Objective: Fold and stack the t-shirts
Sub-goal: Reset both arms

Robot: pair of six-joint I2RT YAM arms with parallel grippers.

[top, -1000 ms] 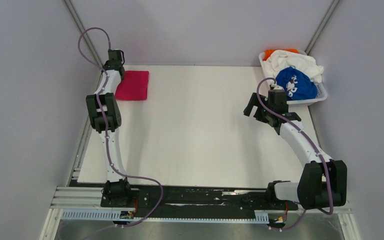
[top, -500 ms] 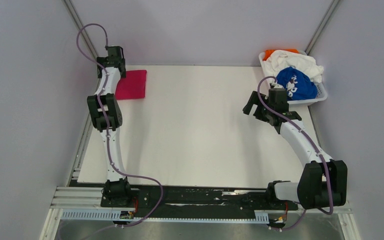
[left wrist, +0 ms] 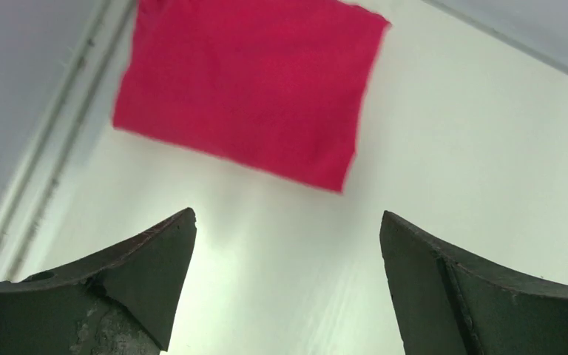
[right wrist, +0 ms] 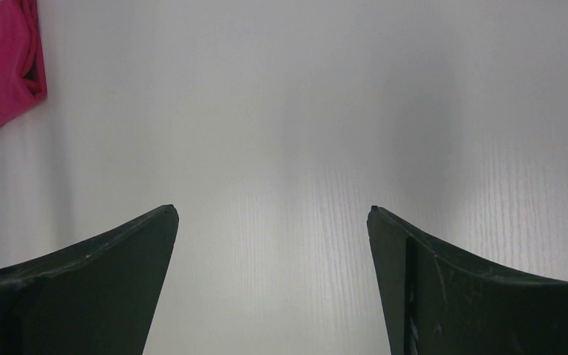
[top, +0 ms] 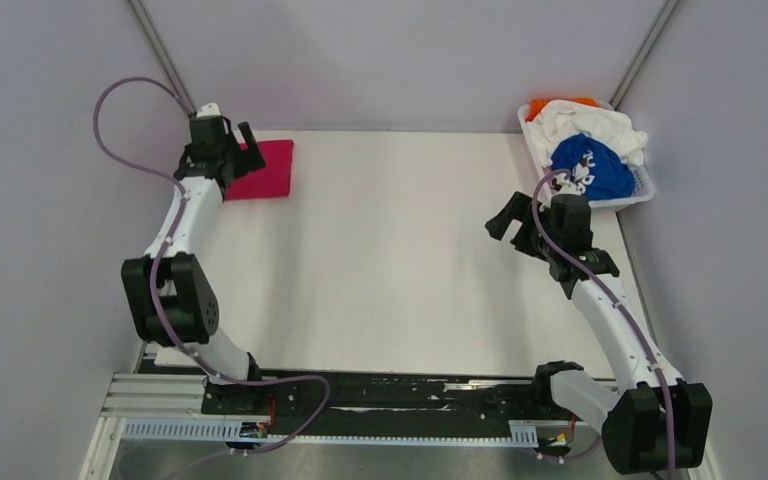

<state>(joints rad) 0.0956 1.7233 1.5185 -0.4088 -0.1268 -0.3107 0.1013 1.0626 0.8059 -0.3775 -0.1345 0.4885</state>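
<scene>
While both arms hang over the bench (top: 390, 280), neither carries cloth.

1. L arm (top: 182, 215): left jaws released, spread wide, nothing betw. them. Posn: far-left corner of bench, by the left edge of the pink t-shirt (top: 268, 170). The L wrist view shows the shirt (left wrist: 248, 85) ahead of the tips, apart from them.
2. Pink t-shirt: folded to a flat rectangle, lying on the bench at far left.
3. R arm (top: 610, 310): right jaws released, spread wide, nothing betw. them. Posn: right side of bench, near the basket (top: 632, 203). The R wrist view shows bare bench betw. the tips, w/ the pink shirt (right wrist: 4, 63) at the top-left corner.
4. Basket: far-right corner. Contents, all crumpled: blue t-shirt (top: 590, 172) w/ white print at front, white t-shirt (top: 595, 122) behind it, orange t-shirt (top: 545, 104) at the back, mostly covered.
</scene>
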